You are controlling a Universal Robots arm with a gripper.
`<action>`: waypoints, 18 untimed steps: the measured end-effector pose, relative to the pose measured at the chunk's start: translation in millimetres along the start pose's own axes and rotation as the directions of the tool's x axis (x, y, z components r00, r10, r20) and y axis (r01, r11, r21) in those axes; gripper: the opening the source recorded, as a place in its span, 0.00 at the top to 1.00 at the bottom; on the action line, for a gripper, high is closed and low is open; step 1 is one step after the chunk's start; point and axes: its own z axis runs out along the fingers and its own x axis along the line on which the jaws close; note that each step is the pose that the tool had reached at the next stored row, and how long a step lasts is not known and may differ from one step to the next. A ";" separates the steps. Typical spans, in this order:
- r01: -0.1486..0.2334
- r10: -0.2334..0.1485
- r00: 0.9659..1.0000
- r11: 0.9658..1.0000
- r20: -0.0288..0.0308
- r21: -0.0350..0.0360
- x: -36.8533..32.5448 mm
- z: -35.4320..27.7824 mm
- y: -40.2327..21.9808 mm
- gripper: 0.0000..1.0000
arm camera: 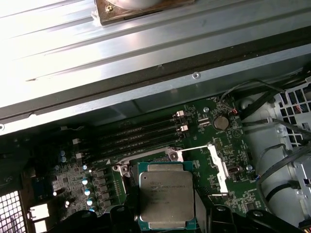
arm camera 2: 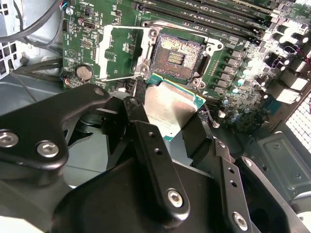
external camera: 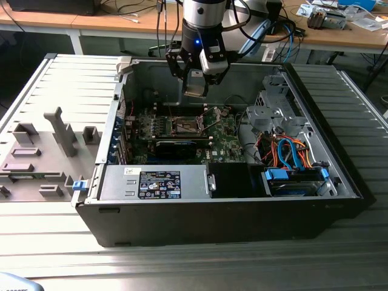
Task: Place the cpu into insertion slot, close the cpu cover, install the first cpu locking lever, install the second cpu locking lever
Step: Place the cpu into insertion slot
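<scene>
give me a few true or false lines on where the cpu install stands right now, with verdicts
1. The gripper is shut on the cpu. True.
2. The cpu already sits in the insertion slot. False: it is held above the slot, whose contact field lies bare.
3. The cpu cover is closed over the slot. False: it is swung open and lies beside the slot.
4. The slot sits on a green circuit board inside an open computer case. True.
</scene>
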 end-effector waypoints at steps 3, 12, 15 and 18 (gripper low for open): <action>-0.004 0.004 1.000 1.000 0.000 0.000 0.0 0.0 0.0 0.45; -0.014 0.014 1.000 1.000 0.001 0.000 0.0 0.2 0.0 0.45; -0.018 0.018 1.000 1.000 0.002 0.000 0.0 0.2 0.0 0.45; -0.022 0.022 1.000 1.000 0.002 0.000 0.0 0.3 0.0 0.45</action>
